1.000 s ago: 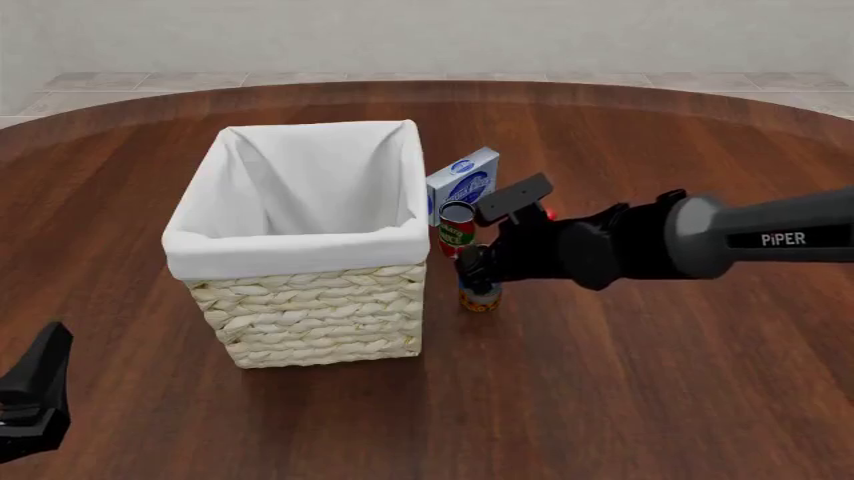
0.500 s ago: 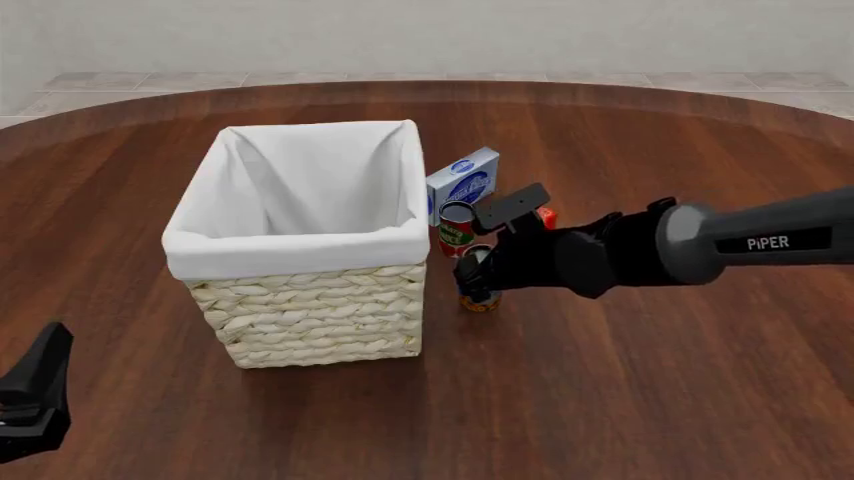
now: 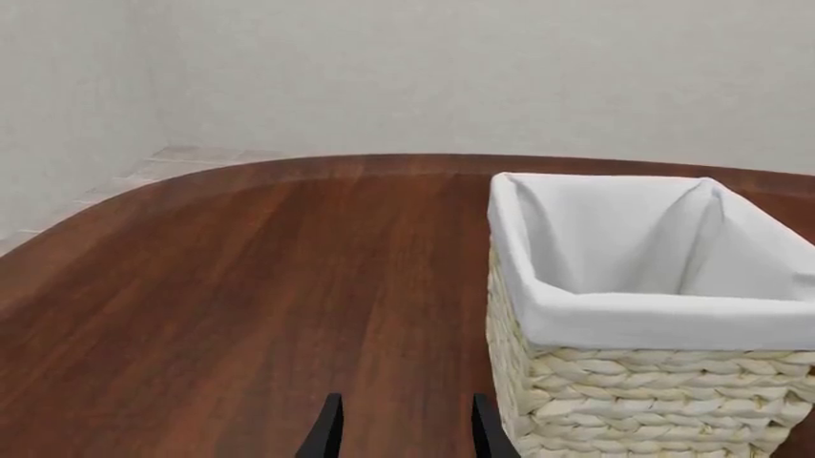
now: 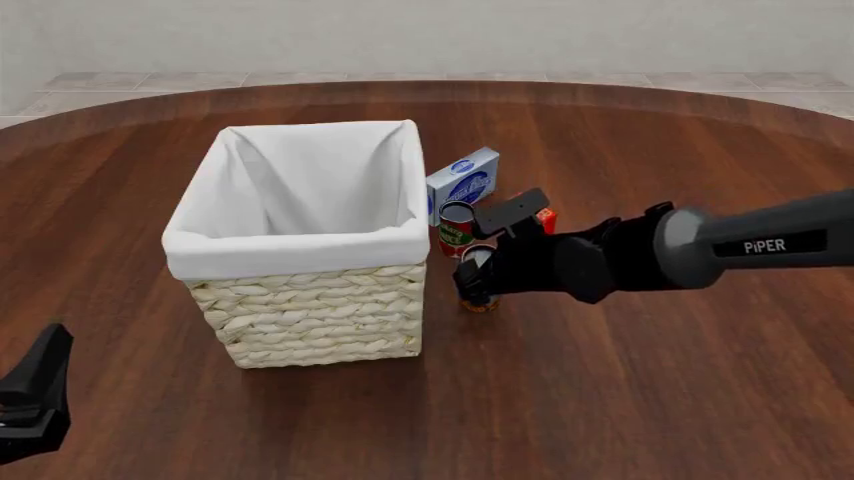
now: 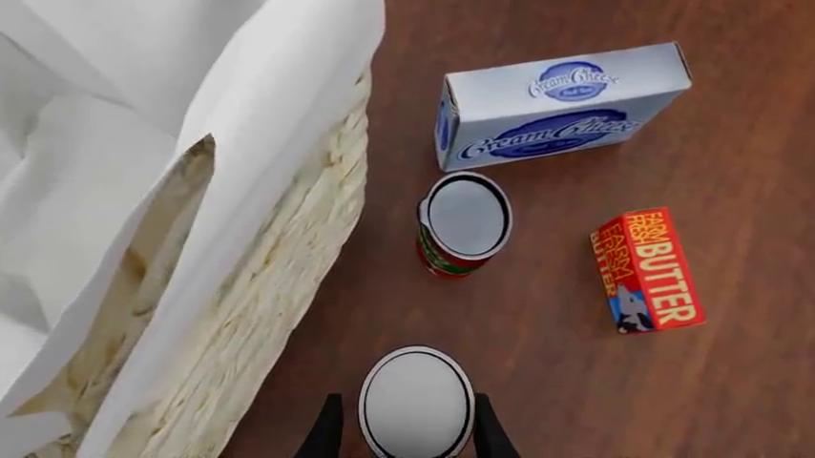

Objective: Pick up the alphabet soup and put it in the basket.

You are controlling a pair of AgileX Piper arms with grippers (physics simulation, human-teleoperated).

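Alphabet soup (image 5: 417,401) stood upright on the table (image 4: 627,390), just beside the near right corner of the basket (image 4: 311,310), its silvery top facing up. The right gripper (image 4: 474,283) hung directly over it, arm reaching in from the right. In the right wrist view the two dark fingers (image 5: 328,434) sat one on either side of the can's top, close against its rim; whether they actually pressed on it I could not tell. From the front, most of the can was hidden behind the gripper, its silvery top and its orange-red base showing. The basket stood square and upright left of centre, white liner folded over its rim, its inside showing only cloth. Beyond the soup, a second can (image 5: 464,224) with red-and-green label stood upright, near the basket's right wall. Farther back lay a blue-and-white cream cheese box (image 5: 560,105), and to the right of the second can a red butter box (image 5: 650,269) lay flat on the table, apart from both cans. The left gripper (image 4: 34,400) showed at the near left edge of the front view, well apart from the basket. In the left wrist view its fingers (image 3: 326,434) stood parted with bare table between them, holding nothing.
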